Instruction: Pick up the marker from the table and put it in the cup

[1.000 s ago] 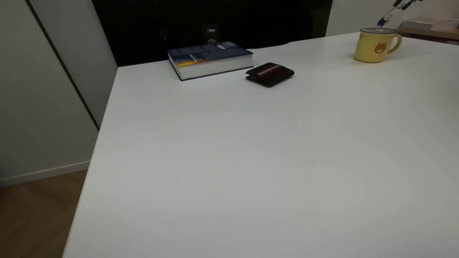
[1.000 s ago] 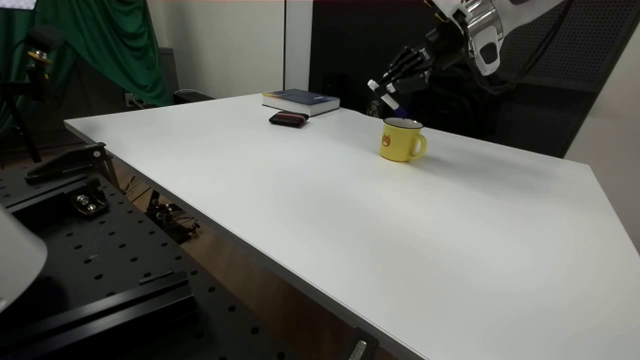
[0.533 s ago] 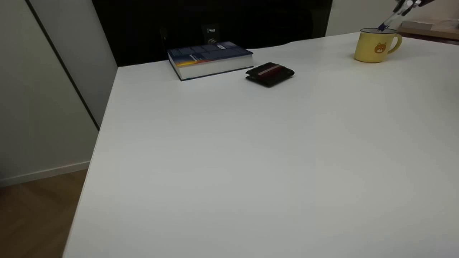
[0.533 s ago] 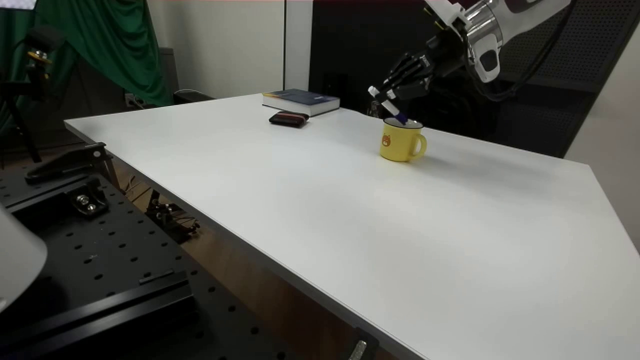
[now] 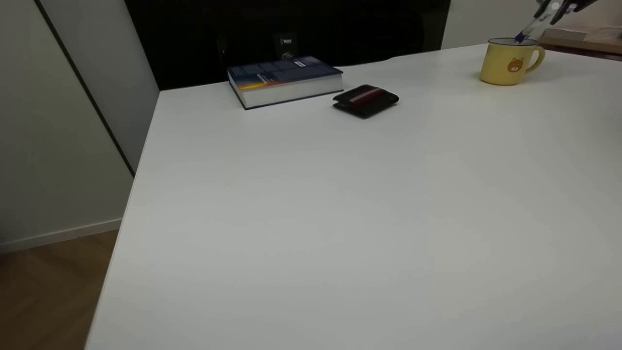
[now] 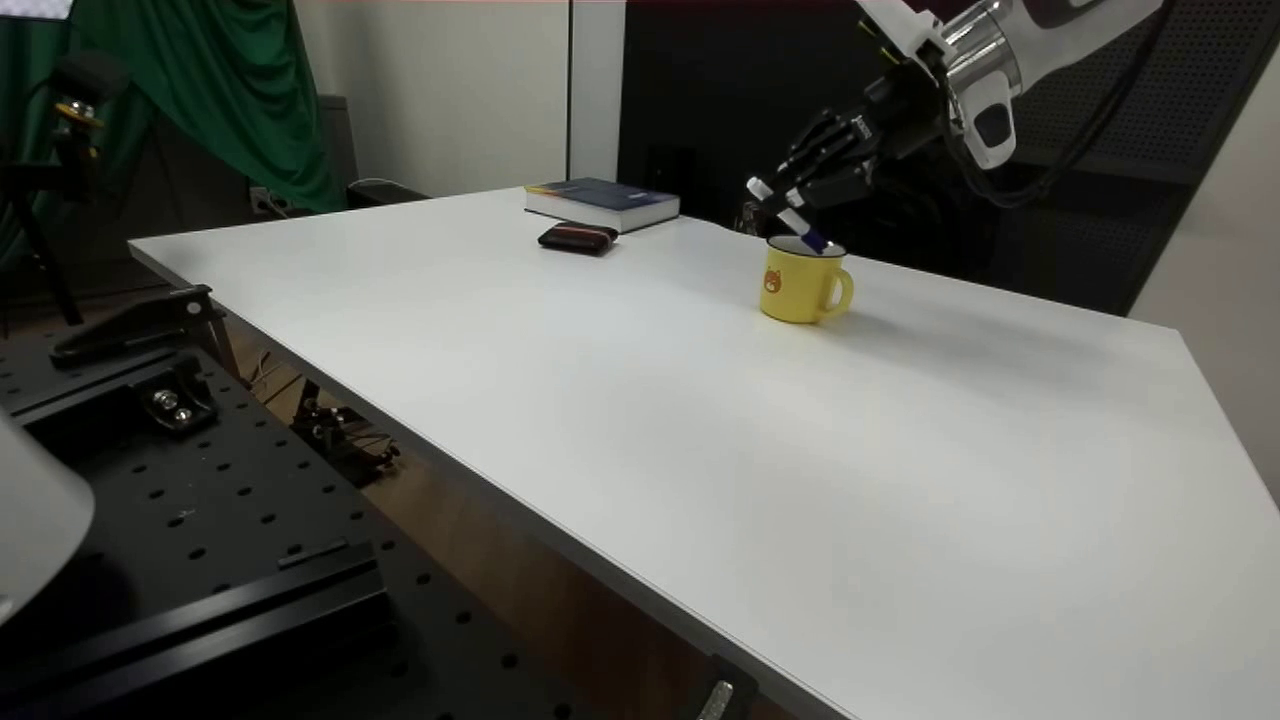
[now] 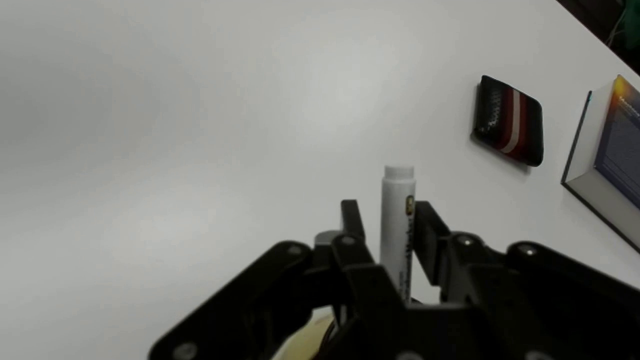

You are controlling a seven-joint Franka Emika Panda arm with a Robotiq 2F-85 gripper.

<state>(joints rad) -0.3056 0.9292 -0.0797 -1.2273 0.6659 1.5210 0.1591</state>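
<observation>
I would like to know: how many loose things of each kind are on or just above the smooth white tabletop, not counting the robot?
Thick blue hardcover book: 1
Folded black wallet with red and pale stripes: 1
Yellow mug with side handle: 1
White marker with blue end, tilted at the mug's mouth: 1
Total: 4

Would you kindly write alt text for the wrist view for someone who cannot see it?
A white marker sits between the black jaws, which stand open with a gap beside it. Part of a yellow cup shows at the bottom; a striped dark wallet and a book lie at right on the white table.
</observation>
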